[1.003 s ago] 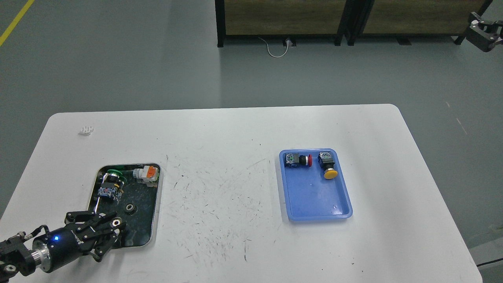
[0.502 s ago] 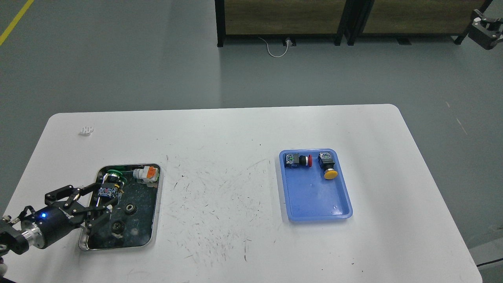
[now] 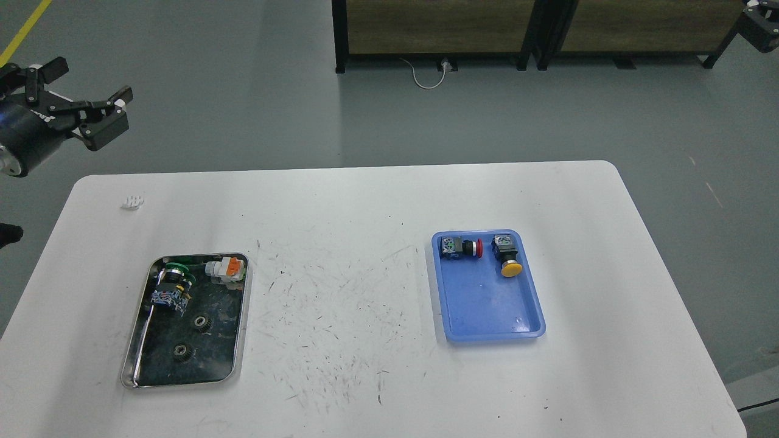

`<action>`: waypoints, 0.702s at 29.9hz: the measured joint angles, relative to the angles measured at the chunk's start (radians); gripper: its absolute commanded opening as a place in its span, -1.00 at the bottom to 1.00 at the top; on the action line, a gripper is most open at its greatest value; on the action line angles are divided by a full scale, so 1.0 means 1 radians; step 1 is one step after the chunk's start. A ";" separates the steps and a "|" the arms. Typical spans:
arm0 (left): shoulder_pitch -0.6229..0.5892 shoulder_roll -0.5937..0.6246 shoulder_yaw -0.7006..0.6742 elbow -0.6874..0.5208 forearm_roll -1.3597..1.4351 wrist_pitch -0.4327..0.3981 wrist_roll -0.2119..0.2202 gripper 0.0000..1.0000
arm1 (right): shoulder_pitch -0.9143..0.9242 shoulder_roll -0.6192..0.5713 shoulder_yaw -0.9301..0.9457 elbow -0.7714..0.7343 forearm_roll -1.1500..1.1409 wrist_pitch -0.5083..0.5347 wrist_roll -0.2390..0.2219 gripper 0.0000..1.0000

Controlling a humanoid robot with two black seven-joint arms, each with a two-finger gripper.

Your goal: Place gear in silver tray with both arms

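Here, plainly:
Worktop [image 3: 365, 201]: white, rounded corners, matte, centre scored with fine dark scratches.
Silver tray [image 3: 241, 328]: rectangular shiny metal, rounded corners, raised rim, dark scuffed reflective floor; on the left part of the worktop.
Gears: two small dark toothed wheels with pale hubs on the tray floor, upper gear [image 3: 200, 322] toward the middle, lower gear [image 3: 180, 351] nearer the front edge, a little apart.
Other tray contents: green-capped push-button switch [image 3: 171, 285] lying on its side at the rear left; white-and-orange connector block [image 3: 225, 269] at the rear right.
Blue tray [image 3: 487, 304]: smooth plastic, rectangular, rounded corners, right of centre; red push-button [image 3: 464, 247] and yellow push-button [image 3: 507, 255] along its rear edge.
White clip [image 3: 132, 201]: small ribbed plastic piece, far left of the worktop.
Left claw [image 3: 79, 91]: black, jointed, fingers spread wide, gripping nothing, raised beyond the worktop's far left corner.
Right claw [image 3: 761, 24]: dark, cut off at the top right corner; fingers indistinguishable, state impossible to tell.
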 measured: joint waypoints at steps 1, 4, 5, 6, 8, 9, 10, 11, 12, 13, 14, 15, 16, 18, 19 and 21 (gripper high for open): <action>-0.034 -0.026 0.013 0.018 -0.016 0.019 0.025 0.97 | 0.000 0.009 0.000 0.002 0.000 -0.017 0.000 1.00; -0.104 -0.100 0.028 0.079 -0.031 0.053 0.075 0.97 | 0.004 0.031 0.002 0.009 0.003 -0.052 0.000 1.00; -0.120 -0.118 0.030 0.098 -0.033 0.057 0.091 0.97 | 0.008 0.037 0.004 0.011 0.007 -0.057 0.000 1.00; -0.132 -0.128 0.031 0.111 -0.033 0.059 0.104 0.97 | 0.015 0.040 0.007 0.013 0.015 -0.059 0.000 1.00; -0.152 -0.139 0.032 0.128 -0.035 0.064 0.129 0.97 | 0.036 0.043 0.015 0.012 0.044 -0.061 0.000 1.00; -0.161 -0.141 0.031 0.134 -0.037 0.068 0.136 0.97 | 0.048 0.043 0.019 0.010 0.064 -0.061 -0.001 1.00; -0.168 -0.143 0.029 0.136 -0.040 0.073 0.139 0.97 | 0.057 0.044 0.020 0.008 0.082 -0.062 -0.002 1.00; -0.175 -0.144 0.027 0.137 -0.043 0.080 0.139 0.97 | 0.066 0.044 0.022 0.007 0.102 -0.062 -0.002 1.00; -0.180 -0.144 0.021 0.137 -0.046 0.087 0.138 0.97 | 0.072 0.045 0.022 0.008 0.120 -0.062 -0.002 1.00; -0.183 -0.144 0.011 0.137 -0.050 0.094 0.136 0.97 | 0.074 0.045 0.022 0.008 0.132 -0.063 -0.002 1.00; -0.185 -0.143 -0.003 0.138 -0.056 0.100 0.135 0.97 | 0.076 0.045 0.022 0.009 0.142 -0.064 -0.001 1.00; -0.186 -0.141 -0.014 0.138 -0.064 0.103 0.135 0.97 | 0.076 0.045 0.022 0.011 0.148 -0.065 0.003 1.00; -0.187 -0.138 -0.024 0.138 -0.074 0.105 0.136 0.97 | 0.076 0.044 0.022 0.012 0.151 -0.068 0.005 1.00; -0.187 -0.133 -0.033 0.138 -0.088 0.106 0.140 0.98 | 0.073 0.037 0.022 0.014 0.153 -0.075 0.006 1.00; -0.187 -0.129 -0.035 0.138 -0.093 0.107 0.141 0.98 | 0.073 0.033 0.022 0.015 0.154 -0.077 0.006 1.00; -0.187 -0.124 -0.040 0.138 -0.097 0.108 0.142 0.98 | 0.073 0.029 0.022 0.020 0.154 -0.079 0.007 1.00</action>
